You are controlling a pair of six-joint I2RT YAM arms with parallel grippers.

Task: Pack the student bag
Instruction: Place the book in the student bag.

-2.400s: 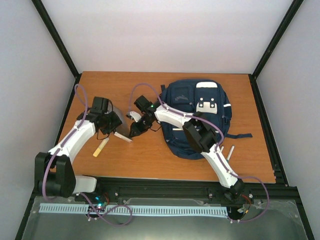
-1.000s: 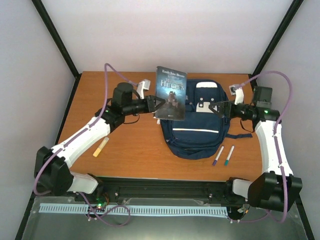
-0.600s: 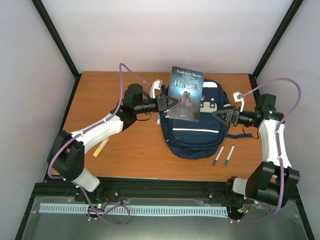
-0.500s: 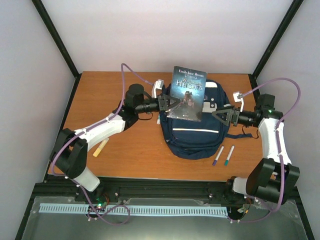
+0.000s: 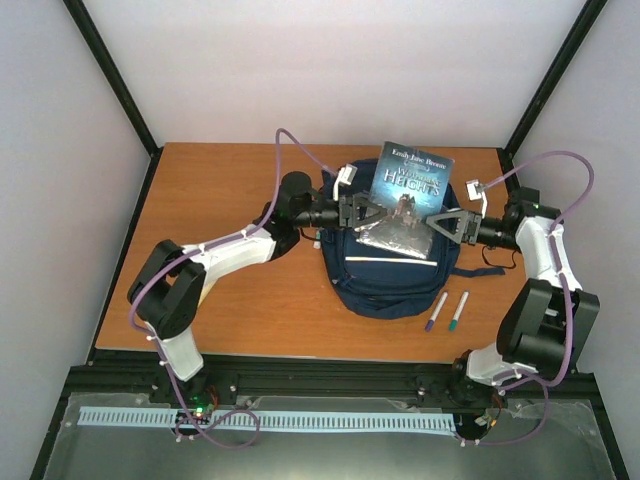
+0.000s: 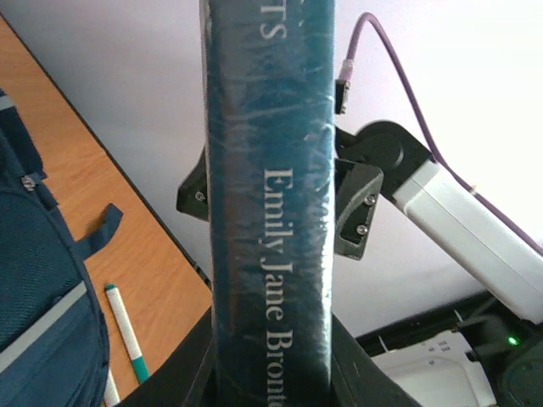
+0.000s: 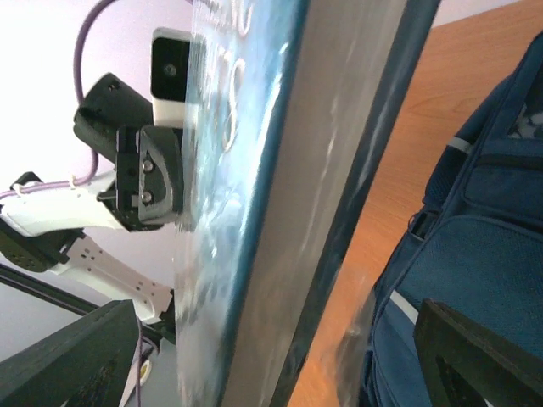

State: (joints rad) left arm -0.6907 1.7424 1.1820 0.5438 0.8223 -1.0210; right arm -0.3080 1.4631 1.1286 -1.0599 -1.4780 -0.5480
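Top external view: the book, clamped in the left jaws, now hangs further right, above the student bag flat on the surface, its free edge between the spread right jaws; a handover to the right gripper probably follows.

Pale, plain walls close in three sides, with black posts in the corners. The table is orange-brown wood (evenly lit, soft shadows), with a black rail along its near edge.
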